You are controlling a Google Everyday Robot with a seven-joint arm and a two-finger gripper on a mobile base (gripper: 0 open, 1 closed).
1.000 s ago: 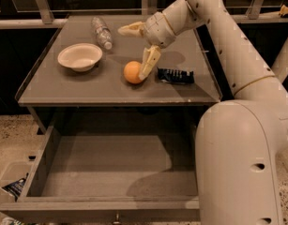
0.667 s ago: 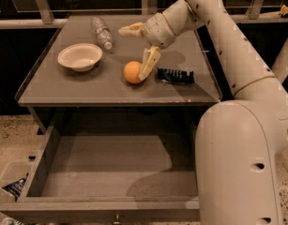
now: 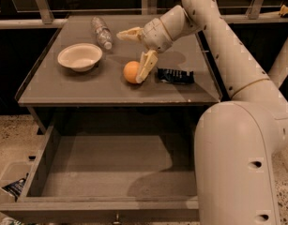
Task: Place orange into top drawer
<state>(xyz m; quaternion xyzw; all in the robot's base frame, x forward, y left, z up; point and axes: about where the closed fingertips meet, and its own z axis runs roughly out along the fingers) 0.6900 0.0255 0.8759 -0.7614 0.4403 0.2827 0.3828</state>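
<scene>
The orange [image 3: 131, 71] sits on the grey cabinet top [image 3: 87, 86], near its middle front. My gripper [image 3: 130, 57] is open just above and behind the orange. One finger [image 3: 146, 65] hangs down against the orange's right side; the other [image 3: 128, 33] points left, well clear of it. The top drawer [image 3: 110, 170] is pulled out below the cabinet top and holds nothing; its small knob [image 3: 117, 216] shows at the bottom edge.
A cream-white bowl [image 3: 79, 56] sits at the left of the top. A clear plastic bottle [image 3: 101, 32] lies behind it. A dark snack packet [image 3: 175, 76] lies right of the orange. My arm's large body [image 3: 237, 163] fills the lower right.
</scene>
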